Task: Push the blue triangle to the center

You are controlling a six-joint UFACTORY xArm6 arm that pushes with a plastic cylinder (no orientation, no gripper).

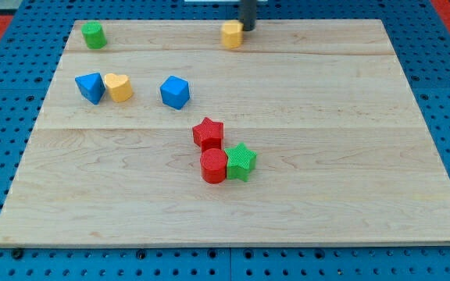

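The blue triangle (91, 87) lies at the view's left on the wooden board (326, 156), touching a yellow heart-shaped block (119, 87) on its right. My tip (248, 29) is at the view's top, just right of a yellow block (231, 34) and close against it. The tip is far from the blue triangle, up and to the right of it.
A blue angular block (175, 92) sits right of the yellow heart. A red star (208, 133), a red cylinder (213, 165) and a green star (241, 161) cluster near the middle. A green cylinder (94, 35) stands at the top left corner.
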